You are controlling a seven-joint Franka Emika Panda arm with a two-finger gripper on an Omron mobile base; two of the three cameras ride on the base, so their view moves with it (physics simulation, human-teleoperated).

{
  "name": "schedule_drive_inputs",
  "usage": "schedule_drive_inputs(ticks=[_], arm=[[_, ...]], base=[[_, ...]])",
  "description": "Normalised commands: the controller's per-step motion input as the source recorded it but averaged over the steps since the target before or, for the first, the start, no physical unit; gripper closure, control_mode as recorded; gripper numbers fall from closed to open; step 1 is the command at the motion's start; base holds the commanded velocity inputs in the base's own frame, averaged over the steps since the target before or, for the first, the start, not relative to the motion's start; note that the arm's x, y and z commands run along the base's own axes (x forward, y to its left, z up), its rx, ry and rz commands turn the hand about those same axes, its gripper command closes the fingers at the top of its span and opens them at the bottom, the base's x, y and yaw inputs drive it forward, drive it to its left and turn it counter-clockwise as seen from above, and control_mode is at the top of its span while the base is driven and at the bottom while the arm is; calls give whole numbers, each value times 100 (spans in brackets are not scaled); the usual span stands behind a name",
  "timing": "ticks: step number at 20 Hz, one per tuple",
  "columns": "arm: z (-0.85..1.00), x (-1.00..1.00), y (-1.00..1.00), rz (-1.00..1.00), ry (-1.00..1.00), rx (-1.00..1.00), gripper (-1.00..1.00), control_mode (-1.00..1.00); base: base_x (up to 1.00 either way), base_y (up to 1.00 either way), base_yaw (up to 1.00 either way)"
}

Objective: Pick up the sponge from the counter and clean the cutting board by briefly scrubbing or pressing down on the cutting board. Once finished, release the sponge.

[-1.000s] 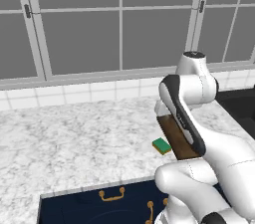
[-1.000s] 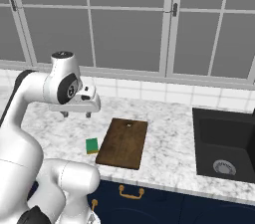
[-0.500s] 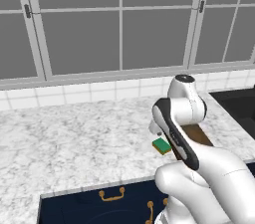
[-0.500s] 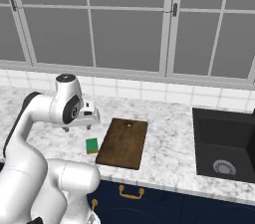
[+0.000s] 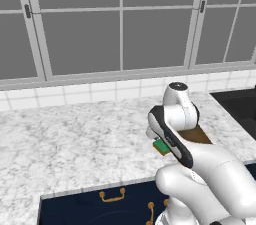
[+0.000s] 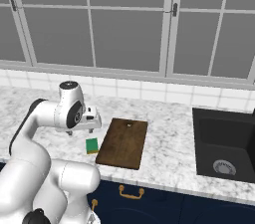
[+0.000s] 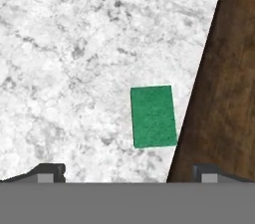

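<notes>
We see the sponge point(image 7: 153, 116) lying flat on the marbled desk point(image 7: 74, 58), green face up, just beside the long edge of the board point(image 7: 224, 93) and, from the hand view, apart from it by a thin strip of stone. From the right base view the sponge point(image 6: 91, 145) sits at the board's point(image 6: 123, 142) left edge, toward the near corner, and the board lies lengthwise away from us with its small hole at the far short end. To the right of the board, well apart, the black sink point(image 6: 224, 148) is sunk into the desk point(image 6: 169, 118). Our end effector point(image 6: 89, 127) hangs above the sponge, not touching it; in the hand view its two dark fingertips point(image 7: 47, 172) stand wide apart at the bottom, one over bare stone and the other over the board's edge, with nothing between them, so we read it as open and empty. From the left base view the sponge point(image 5: 161, 146) peeks out as a small green corner beside the arm point(image 5: 175, 119), which hides most of the board point(image 5: 196, 136); only a brown sliver shows behind the wrist. The desk point(image 5: 75, 139) runs broad and bare to the left there, with the white tiled backsplash point(image 5: 75, 95) and grey windows point(image 5: 120, 24) behind it, and navy cabinets point(image 5: 95, 206) with brass handles point(image 5: 112, 197) below its front edge.
</notes>
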Motion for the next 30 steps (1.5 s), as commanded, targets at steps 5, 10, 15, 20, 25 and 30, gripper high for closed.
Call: schedule_drive_inputs(ticks=[5,10,15,20,25,30], arm=[[-34,12,-2,0,-1,0,-100,-100],[-23,32,-23,0,0,0,-100,-100],[-10,24,-18,0,-2,0,-100,-100],[-10,4,0,0,-3,0,-100,-100],[-16,0,1,0,-2,-1,-100,-100],[-27,-1,10,0,-4,-4,-100,-100]], base=[[0,0,0],[0,0,0],[0,0,0],[0,0,0],[0,0,0],[0,0,0]])
